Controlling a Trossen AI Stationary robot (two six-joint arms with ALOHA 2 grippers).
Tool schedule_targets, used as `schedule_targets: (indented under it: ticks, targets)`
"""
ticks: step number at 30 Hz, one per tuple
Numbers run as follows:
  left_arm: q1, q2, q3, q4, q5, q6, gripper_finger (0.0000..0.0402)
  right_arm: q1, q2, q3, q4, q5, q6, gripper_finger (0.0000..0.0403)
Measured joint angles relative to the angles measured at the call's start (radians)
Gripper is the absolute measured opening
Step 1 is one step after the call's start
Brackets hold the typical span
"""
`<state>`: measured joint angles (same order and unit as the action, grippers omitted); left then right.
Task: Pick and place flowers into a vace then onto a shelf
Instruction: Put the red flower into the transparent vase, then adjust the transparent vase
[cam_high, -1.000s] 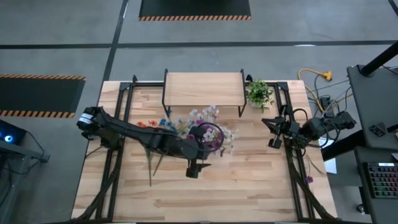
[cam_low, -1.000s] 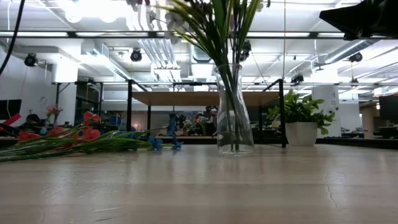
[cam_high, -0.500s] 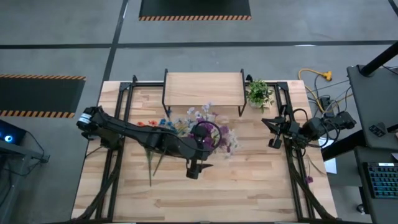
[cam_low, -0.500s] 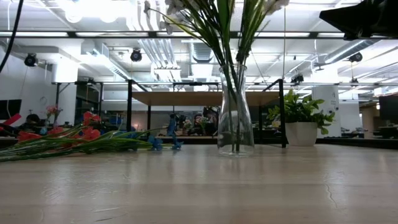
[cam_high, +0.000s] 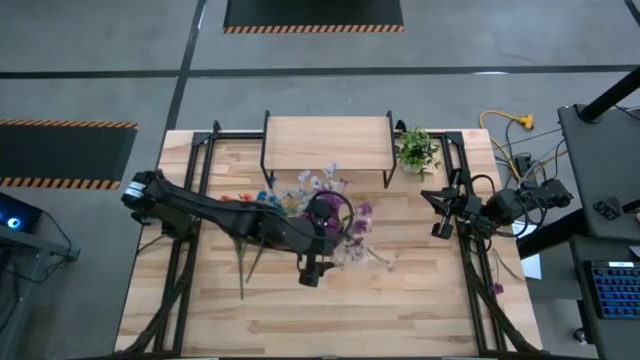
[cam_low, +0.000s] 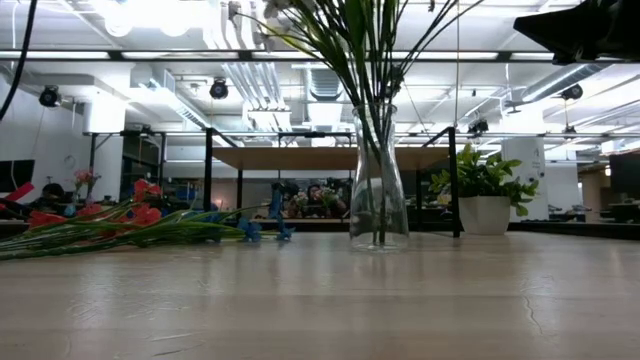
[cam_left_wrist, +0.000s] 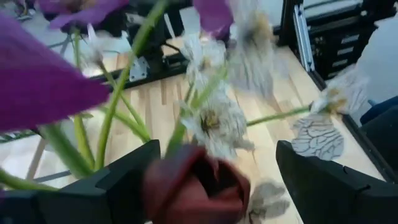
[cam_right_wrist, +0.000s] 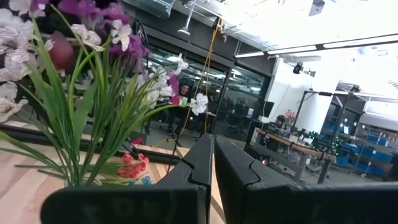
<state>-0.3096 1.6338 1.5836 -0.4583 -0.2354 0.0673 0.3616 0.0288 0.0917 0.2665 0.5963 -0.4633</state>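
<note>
The clear glass vase (cam_low: 378, 185) stands upright on the tabletop in front of the shelf (cam_high: 327, 143). Purple and white flowers (cam_high: 345, 215) stand in it with their green stems fanned out. My left gripper (cam_high: 328, 224) hangs open above these blossoms. In the left wrist view its fingers (cam_left_wrist: 214, 171) stand on either side of a dark red bud (cam_left_wrist: 198, 190) and white blossoms. More red and blue flowers (cam_low: 130, 222) lie flat on the table's left part. My right gripper (cam_right_wrist: 213, 163) is shut and waits at the table's right edge (cam_high: 440, 212). My left gripper is open around the tops of the flowers in the vase, coming from above. The dark red bud (cam_left_wrist: 186, 186) shows close beside one finger (cam_left_wrist: 124, 180). Whether it touches that finger I cannot tell.
A small potted plant (cam_high: 416, 150) stands at the shelf's right end, and it also shows right of the vase (cam_low: 480, 195). The loose flowers (cam_high: 250, 200) lie under my left arm. Black frame rails run along both table sides. Bare wood lies toward the near edge.
The flowers in the vase have fanned out. Their stems stood bunched together a second ago, and now several lean away toward the table's right and near sides. The vase has stayed in place.
</note>
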Motion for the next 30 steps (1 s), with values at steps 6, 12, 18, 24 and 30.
schedule_targets:
  ticks: [6,12,18,24,30]
  targets:
    - [0.0,-0.019,0.018,0.002,-0.005,0.0,0.0301,0.0,0.0,0.0,0.0,-0.002,0.0,0.0009]
    - [0.0,-0.023,0.047,0.001,-0.001,-0.001,0.0301,0.0,0.0,0.0,0.0,-0.001,0.002,0.0009]
    - [0.0,-0.024,0.057,0.001,0.035,-0.001,0.0301,0.0,0.0,0.0,0.0,-0.001,0.01,0.0009]
    - [0.0,-0.028,0.058,0.005,0.047,-0.001,0.0301,0.0,0.0,0.0,0.0,-0.001,0.009,0.0009]
    - [0.0,-0.046,0.068,0.01,0.13,-0.008,0.0301,0.0,0.0,0.0,0.0,-0.001,0.008,0.0009]
